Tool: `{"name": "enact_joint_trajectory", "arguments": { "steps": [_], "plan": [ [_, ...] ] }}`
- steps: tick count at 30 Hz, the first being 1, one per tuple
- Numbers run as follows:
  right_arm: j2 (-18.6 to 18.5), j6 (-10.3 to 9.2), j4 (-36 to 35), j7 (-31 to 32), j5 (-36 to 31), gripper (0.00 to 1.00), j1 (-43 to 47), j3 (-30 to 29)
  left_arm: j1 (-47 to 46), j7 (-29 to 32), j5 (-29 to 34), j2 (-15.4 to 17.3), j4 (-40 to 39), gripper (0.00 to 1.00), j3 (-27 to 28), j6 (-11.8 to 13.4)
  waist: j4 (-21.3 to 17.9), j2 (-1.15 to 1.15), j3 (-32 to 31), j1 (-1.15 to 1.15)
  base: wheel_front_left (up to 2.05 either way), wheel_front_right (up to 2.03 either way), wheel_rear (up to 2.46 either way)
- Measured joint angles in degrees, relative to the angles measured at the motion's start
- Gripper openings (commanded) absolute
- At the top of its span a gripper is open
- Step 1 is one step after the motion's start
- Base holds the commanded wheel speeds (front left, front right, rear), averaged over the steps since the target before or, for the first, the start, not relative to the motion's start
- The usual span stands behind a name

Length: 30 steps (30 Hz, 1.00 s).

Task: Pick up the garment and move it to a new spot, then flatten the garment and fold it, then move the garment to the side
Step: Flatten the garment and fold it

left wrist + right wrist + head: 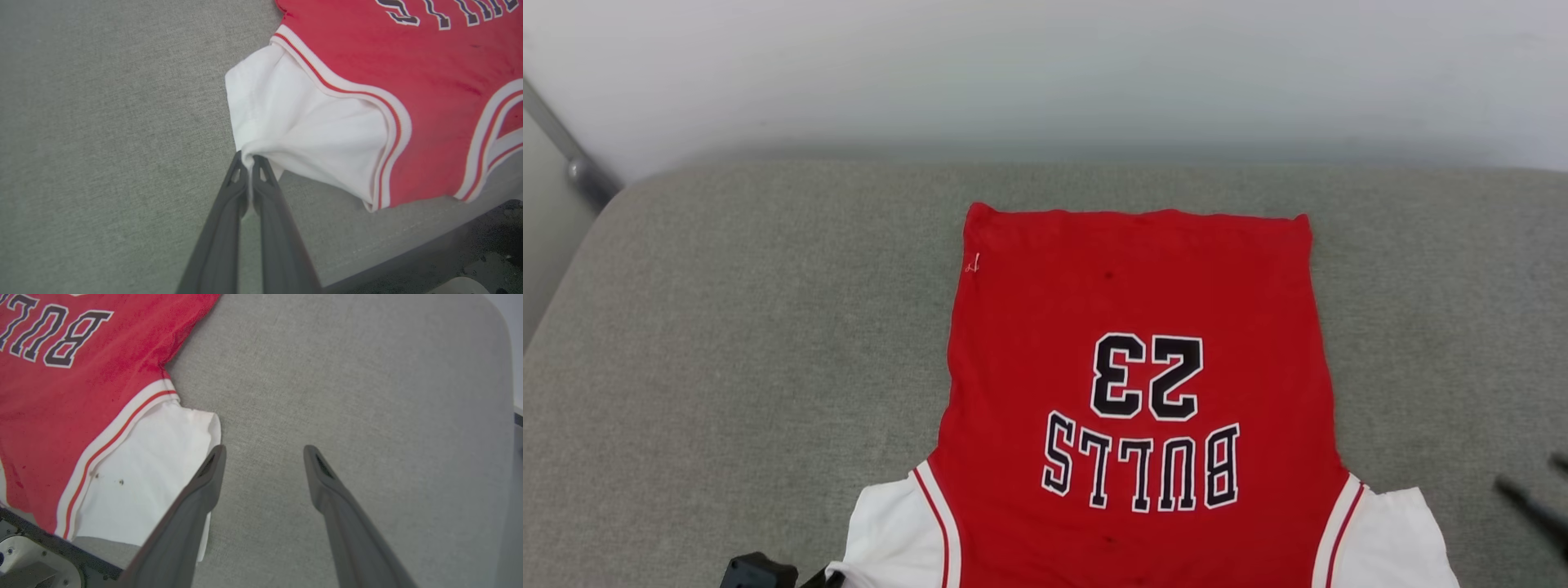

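The garment [1135, 286], red with an upside-down "23" and "BULLS", lies spread flat on the grey cushion, hem at the far side and white sleeves toward me. In the left wrist view my left gripper [247, 161] is shut on the corner of the white sleeve [310, 130], which is pulled into a small peak; that gripper's dark body [760, 572] shows at the head view's bottom edge. My right gripper [263, 451] stands open just to the right of the other white sleeve [135, 490], with nothing between its fingers. Its dark fingertips [1531, 494] show at the right edge of the head view.
The grey cushioned surface [727, 327] reaches well past the garment on the left, right and far sides. A white wall rises behind it and a metal pole [572, 159] stands at the far left. The cushion's front edge [408, 249] drops to dark floor.
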Motion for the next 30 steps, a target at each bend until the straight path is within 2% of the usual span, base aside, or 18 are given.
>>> {"name": "enact_joint_trajectory", "arguments": {
  "steps": [3,7,11,15,19,23,27,30],
  "plan": [
    [-3.0,0.0,-4.4,4.3,-0.2,1.0,-4.6,-4.3,-1.5,0.2,1.4,0.2,-1.4,0.0,0.1,0.5,0.7,0.0,1.6,0.0,0.0,0.0,0.0],
    [-7.6,0.0,-9.3,12.0,1.5,1.0,-12.6,-5.6,-3.9,0.4,3.5,0.4,-3.5,0.0,0.4,1.3,1.9,0.0,4.4,0.0,0.0,0.0,0.0],
    [-12.3,0.0,-11.0,22.2,5.3,1.0,-23.5,-2.7,-6.8,0.7,5.9,-0.2,-5.4,0.0,0.6,1.8,3.7,0.0,8.0,0.01,0.0,0.0,0.0],
    [-13.4,0.0,-9.9,34.0,8.1,1.0,-35.7,2.1,-9.0,1.0,8.2,-1.5,-5.9,0.0,0.2,2.0,5.7,0.0,12.1,0.02,0.0,0.0,0.0],
    [-10.9,0.0,-6.0,45.3,7.2,1.0,-47.9,7.0,-11.1,0.8,9.6,-2.8,-6.3,0.0,0.2,1.8,7.7,0.0,16.1,0.02,0.0,0.0,0.0],
    [-6.7,0.0,-0.9,52.6,3.7,1.0,-57.5,10.2,-13.1,0.3,11.0,-3.7,-7.3,0.0,0.6,1.8,9.8,0.0,20.2,0.02,0.0,0.0,0.0],
    [-2.2,0.0,4.8,55.4,0.4,1.0,-63.7,11.2,-14.7,-0.3,12.3,-5.1,-8.2,0.0,0.9,2.2,11.7,0.0,24.2,0.02,0.0,0.0,0.0],
    [-0.5,0.0,8.7,56.0,-2.1,1.0,-65.9,11.6,-15.9,-0.7,13.4,-5.5,-8.9,0.0,1.1,2.3,13.2,0.0,27.0,0.02,0.0,0.0,0.0]
  ]
}}
